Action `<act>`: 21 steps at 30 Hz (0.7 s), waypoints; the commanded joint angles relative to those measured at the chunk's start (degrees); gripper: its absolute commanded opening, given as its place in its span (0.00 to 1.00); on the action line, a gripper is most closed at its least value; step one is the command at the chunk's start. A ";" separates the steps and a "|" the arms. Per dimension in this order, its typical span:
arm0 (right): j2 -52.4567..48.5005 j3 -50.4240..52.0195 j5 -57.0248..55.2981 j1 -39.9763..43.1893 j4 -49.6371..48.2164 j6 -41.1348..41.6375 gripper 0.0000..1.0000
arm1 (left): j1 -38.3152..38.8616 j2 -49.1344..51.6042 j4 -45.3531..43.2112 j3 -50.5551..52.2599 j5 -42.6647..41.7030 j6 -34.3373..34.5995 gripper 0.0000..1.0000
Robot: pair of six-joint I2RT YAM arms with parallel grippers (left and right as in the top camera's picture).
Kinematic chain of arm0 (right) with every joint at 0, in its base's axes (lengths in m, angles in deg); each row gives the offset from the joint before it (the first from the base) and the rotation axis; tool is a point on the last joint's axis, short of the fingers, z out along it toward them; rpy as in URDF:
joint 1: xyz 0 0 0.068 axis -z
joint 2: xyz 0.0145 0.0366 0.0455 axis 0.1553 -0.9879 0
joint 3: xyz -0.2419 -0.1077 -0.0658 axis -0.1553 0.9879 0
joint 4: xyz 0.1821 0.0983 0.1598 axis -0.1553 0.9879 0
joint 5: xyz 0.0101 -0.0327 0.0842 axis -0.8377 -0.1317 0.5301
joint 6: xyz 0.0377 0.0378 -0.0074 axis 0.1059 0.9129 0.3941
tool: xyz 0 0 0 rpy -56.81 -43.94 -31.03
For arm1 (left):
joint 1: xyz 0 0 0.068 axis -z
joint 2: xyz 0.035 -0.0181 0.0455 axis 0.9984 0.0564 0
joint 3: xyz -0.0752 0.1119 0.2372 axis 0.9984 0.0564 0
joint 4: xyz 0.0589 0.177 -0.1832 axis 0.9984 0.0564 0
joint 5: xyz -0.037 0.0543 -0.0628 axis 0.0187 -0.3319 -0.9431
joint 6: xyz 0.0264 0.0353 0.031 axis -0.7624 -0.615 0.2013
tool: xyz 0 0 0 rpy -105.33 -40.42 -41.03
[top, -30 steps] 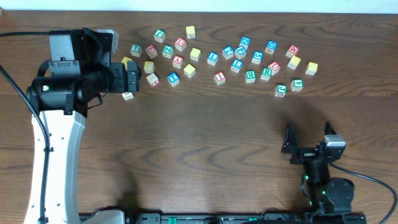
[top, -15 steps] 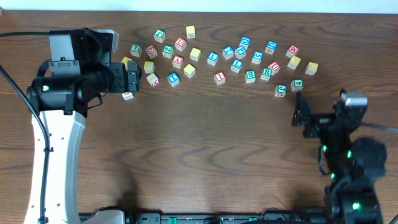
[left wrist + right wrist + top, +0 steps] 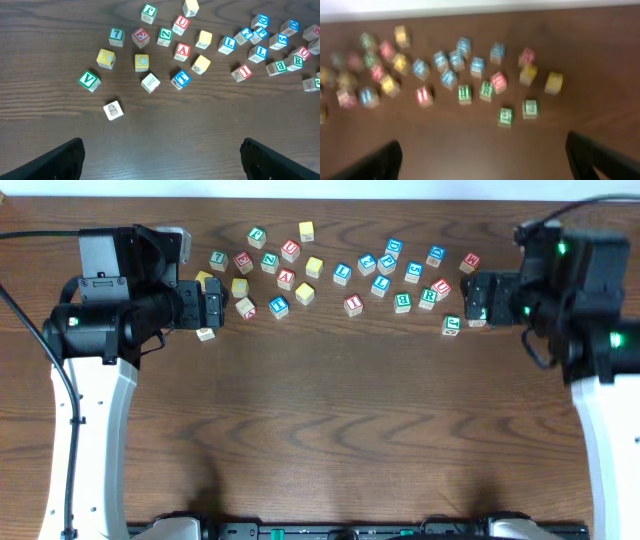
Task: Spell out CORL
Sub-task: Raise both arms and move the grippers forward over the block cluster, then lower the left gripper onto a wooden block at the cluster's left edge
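Observation:
Small wooden letter cubes lie scattered along the far side of the table. A yellow-topped C cube [image 3: 141, 62] lies at the left of the scatter [image 3: 240, 287], with another yellow-topped cube [image 3: 104, 58] beside it. The green R cube [image 3: 298, 61] sits at the right [image 3: 428, 296]. Two blue L cubes [image 3: 229, 44] [image 3: 259, 52] lie mid-row. My left gripper [image 3: 212, 308] [image 3: 162, 162] is open and empty, just near-side of the left cubes. My right gripper [image 3: 478, 298] [image 3: 485, 160] is open and empty at the right end of the row.
Other cubes with red, green and blue letters fill the row, among them a red A [image 3: 182, 50], a green V [image 3: 88, 80] and a picture cube [image 3: 113, 110] lying alone near the left gripper. The right wrist view is blurred. Bare wood table [image 3: 330, 420] spreads toward the front.
The right arm has swung from the front right of the table up to the right end of the cube row. The left arm and the cubes have not moved.

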 commanded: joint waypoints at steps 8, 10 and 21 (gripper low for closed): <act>-14.93 -11.67 0.74 0.35 8.66 -3.41 0.99 | -0.39 2.67 -1.51 -3.50 -0.24 4.92 0.98; -15.69 -11.67 0.74 0.33 8.66 -3.39 0.99 | -0.39 5.84 -0.83 -6.60 -0.22 5.64 0.98; -16.06 -11.65 4.20 0.02 9.53 -3.37 0.99 | 4.26 29.11 2.78 -26.16 14.99 8.31 0.96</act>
